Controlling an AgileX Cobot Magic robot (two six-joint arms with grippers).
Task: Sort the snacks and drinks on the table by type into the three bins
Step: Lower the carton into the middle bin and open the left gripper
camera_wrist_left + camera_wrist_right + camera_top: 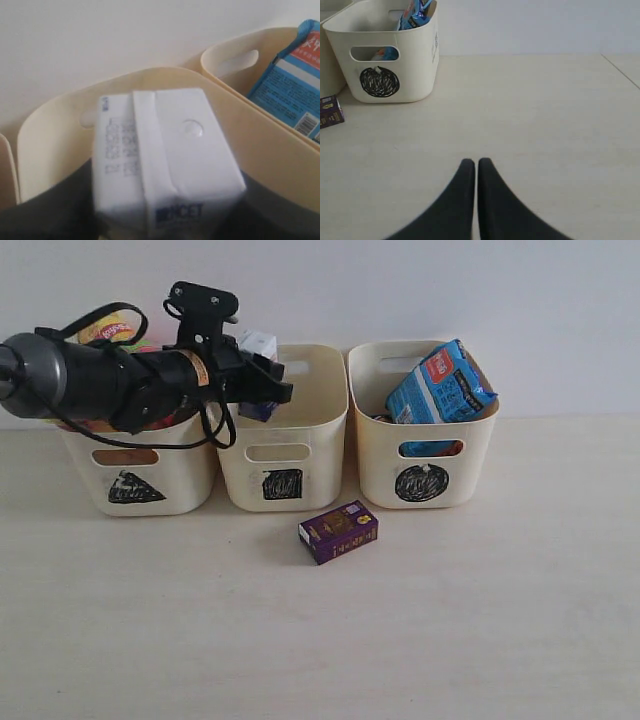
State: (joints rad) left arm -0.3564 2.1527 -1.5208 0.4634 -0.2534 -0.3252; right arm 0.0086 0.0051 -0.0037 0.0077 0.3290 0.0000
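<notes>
1. My left pincer is clamped on the white carton. One finger is on each side of it.
2. The white carton hangs over the open top of the square bin, near that bin's left side. In the left wrist view the carton fills the middle of the picture (its blue print is blurry there).
3. My right pincer has its two fingers pressed together and holds nothing. It is above the bare tabletop, well apart from the bins.
4. The three bins stand in a row at the back of the tabletop. The triangle bin is on the left, the square bin is in the middle and the circle bin is on the right.
5. The purple carton lies flat on the tabletop, just in front of the gap between the square bin and the circle bin.
6. The blue packet sits in the circle bin, tilted, and sticks up over the rim.
7. A yellow-red chip tube pokes out of the triangle bin, partly hidden behind my left arm.
</notes>
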